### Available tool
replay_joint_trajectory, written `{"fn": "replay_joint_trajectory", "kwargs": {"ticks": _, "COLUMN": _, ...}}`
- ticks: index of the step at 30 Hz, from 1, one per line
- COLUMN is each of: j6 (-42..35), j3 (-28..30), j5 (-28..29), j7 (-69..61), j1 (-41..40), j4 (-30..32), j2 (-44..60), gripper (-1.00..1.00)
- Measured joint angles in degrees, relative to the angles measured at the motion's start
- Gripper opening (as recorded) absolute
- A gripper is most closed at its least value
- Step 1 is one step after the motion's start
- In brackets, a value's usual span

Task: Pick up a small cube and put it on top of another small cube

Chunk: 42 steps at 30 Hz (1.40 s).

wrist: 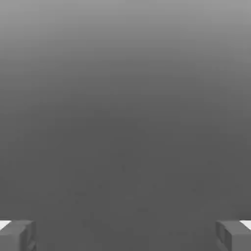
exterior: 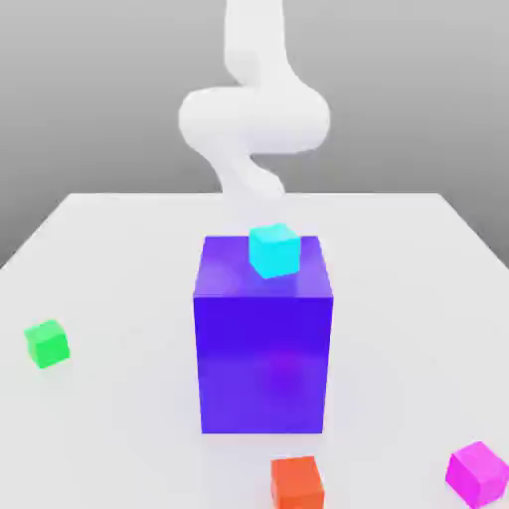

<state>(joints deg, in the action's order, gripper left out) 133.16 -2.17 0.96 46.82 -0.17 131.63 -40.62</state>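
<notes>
A white table [exterior: 119,249] fills the exterior view, running back to a grey backdrop. In the middle of it stands a large blue-violet block [exterior: 262,348], upright and much bigger than anything else on the surface. On the block's top face, roughly centred, sits a small cyan cube [exterior: 273,250], turned a little so that one corner faces the camera.

Three more small cubes lie on the table, all well apart from one another. A green cube [exterior: 47,343] rests toward the exterior view's left, level with the block's middle height. An orange-red cube [exterior: 297,482] lies near the front edge, just in front of the block. A magenta cube [exterior: 478,473] sits at the near corner on the exterior view's right.

Behind the block the white robot arm [exterior: 254,114] rises in a curved shape, with its lower part dropping out of sight behind the cyan cube; whether it touches the cube is hard to tell from here.

In the hand view, the gripper [wrist: 125,235] shows two grey fingertips [wrist: 17,235], set wide apart with plain grey background between them. The jaws stand fully spread and hold nothing.
</notes>
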Motion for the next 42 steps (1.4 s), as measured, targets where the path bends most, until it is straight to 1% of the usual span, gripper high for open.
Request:
{"fn": "replay_joint_trajectory", "kwargs": {"ticks": 10, "j6": 5.6, "j3": -8.2, "j5": 5.4, "j7": 5.1, "j1": 0.5, "j4": -0.6, "j2": 21.1, "gripper": 0.00}}
{"fn": "replay_joint_trajectory", "kwargs": {"ticks": 17, "j6": 9.4, "j3": -12.4, "j5": 10.0, "j7": 9.2, "j1": 2.6, "j4": -1.0, "j2": 35.7, "gripper": 0.00}}
{"fn": "replay_joint_trajectory", "kwargs": {"ticks": 23, "j6": 12.8, "j3": -13.8, "j5": 12.8, "j7": 12.0, "j1": 6.3, "j4": -1.4, "j2": 48.0, "gripper": 0.00}}
{"fn": "replay_joint_trajectory", "kwargs": {"ticks": 30, "j6": 17.3, "j3": -15.7, "j5": 13.6, "j7": 13.4, "j1": 10.1, "j4": -1.7, "j2": 61.9, "gripper": 0.00}}
{"fn": "replay_joint_trajectory", "kwargs": {"ticks": 34, "j6": 22.9, "j3": -12.5, "j5": 16.9, "j7": 16.0, "j1": 13.3, "j4": -3.4, "j2": 70.2, "gripper": 0.00}}
{"fn": "replay_joint_trajectory", "kwargs": {"ticks": 35, "j6": 23.9, "j3": -11.7, "j5": 17.5, "j7": 16.4, "j1": 13.9, "j4": -3.8, "j2": 71.6, "gripper": -1.00}}
{"fn": "replay_joint_trajectory", "kwargs": {"ticks": 42, "j6": 24.0, "j3": -11.8, "j5": 17.5, "j7": 16.4, "j1": 13.9, "j4": -3.8, "j2": 71.6, "gripper": -1.00}}
